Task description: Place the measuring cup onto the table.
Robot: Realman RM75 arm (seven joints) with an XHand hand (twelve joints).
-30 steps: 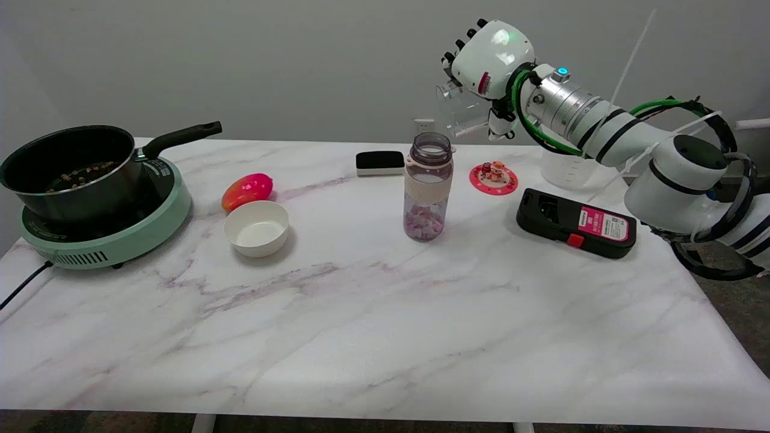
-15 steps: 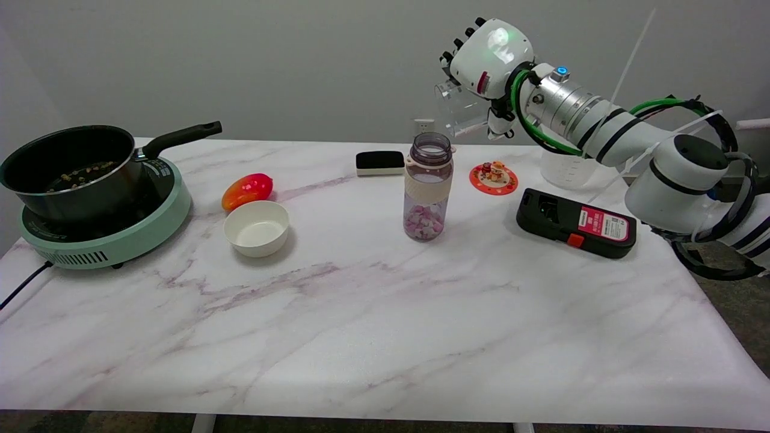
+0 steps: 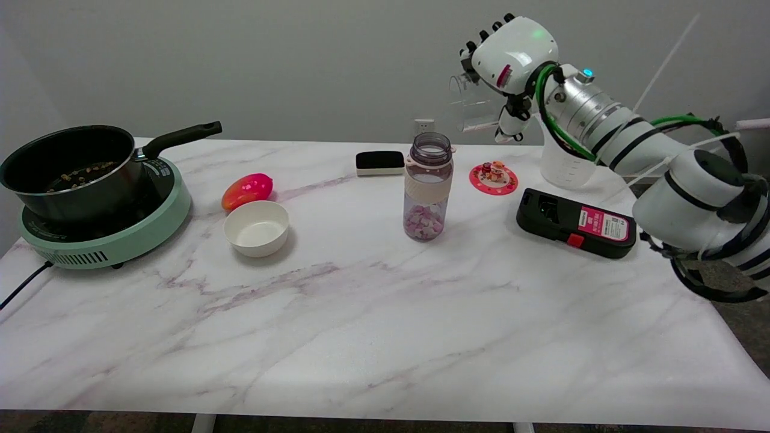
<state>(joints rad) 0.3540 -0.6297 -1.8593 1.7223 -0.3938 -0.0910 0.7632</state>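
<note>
My right hand [image 3: 508,57] is raised high above the table's far right and grips a clear plastic measuring cup [image 3: 475,105]. The cup lies tilted on its side in the air, its mouth facing left, above and to the right of the bottle [image 3: 428,186]. The hand's white back hides most of the fingers and part of the cup. The marble table [image 3: 373,313] lies well below the cup.
A second clear measuring jug [image 3: 565,165] stands at the far right. A black device with a pink label [image 3: 576,223], a pink coaster with small figures [image 3: 493,177], a black-and-white eraser block [image 3: 379,162], a white bowl [image 3: 257,228], a red-orange pepper [image 3: 246,189] and a pan on a green cooker [image 3: 90,192] stand around.
My right hand has moved only a little to the right, carrying the measuring cup with it. The second jug shows more now.
</note>
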